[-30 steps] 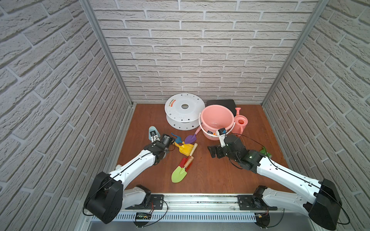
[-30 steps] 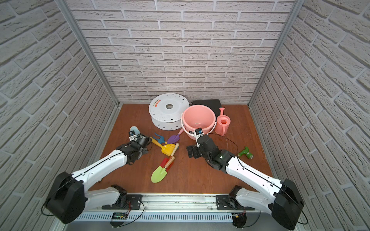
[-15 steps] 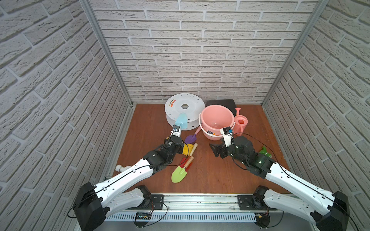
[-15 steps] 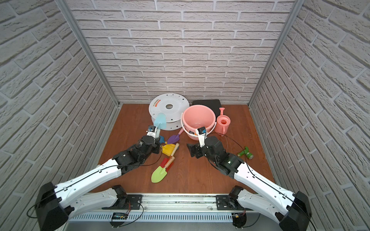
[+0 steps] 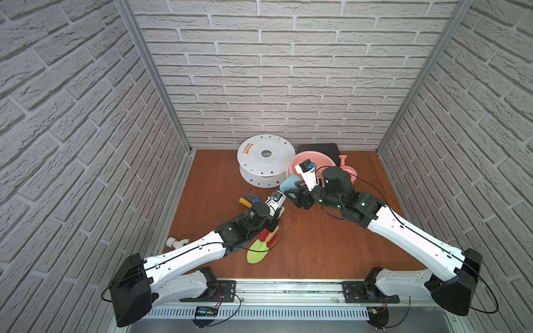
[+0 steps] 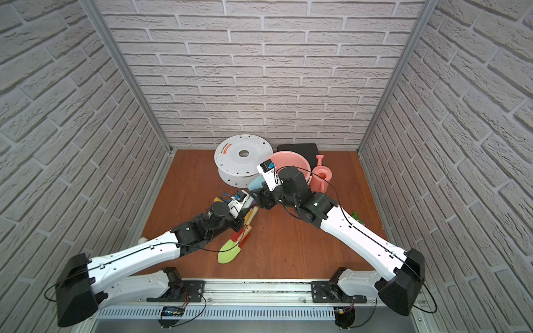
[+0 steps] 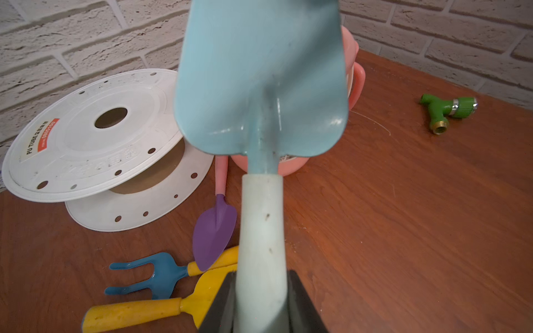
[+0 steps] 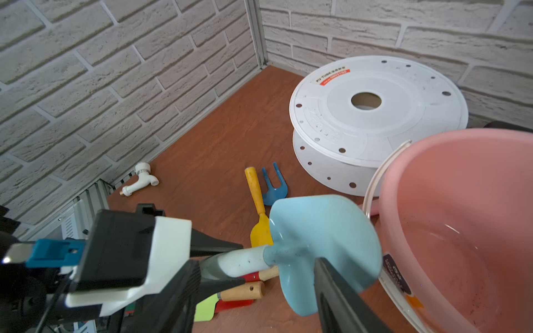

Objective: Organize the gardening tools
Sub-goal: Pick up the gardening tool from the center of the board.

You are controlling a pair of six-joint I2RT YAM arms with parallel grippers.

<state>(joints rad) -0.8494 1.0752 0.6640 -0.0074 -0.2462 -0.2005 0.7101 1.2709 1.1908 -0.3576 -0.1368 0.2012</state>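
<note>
Bright, even light comes down from overhead and bounces off the white brick walls [image 5: 288, 72], so the shadows under the arms on the table [image 5: 317, 245] are faint and soft. Both top views are sharp, though the brick courses bow toward the edges. In the wrist views the pale-blue trowel [image 7: 259, 86] looms close, slightly soft, with small glints, and the right end effector [image 8: 256, 263] is a dark blur.
</note>
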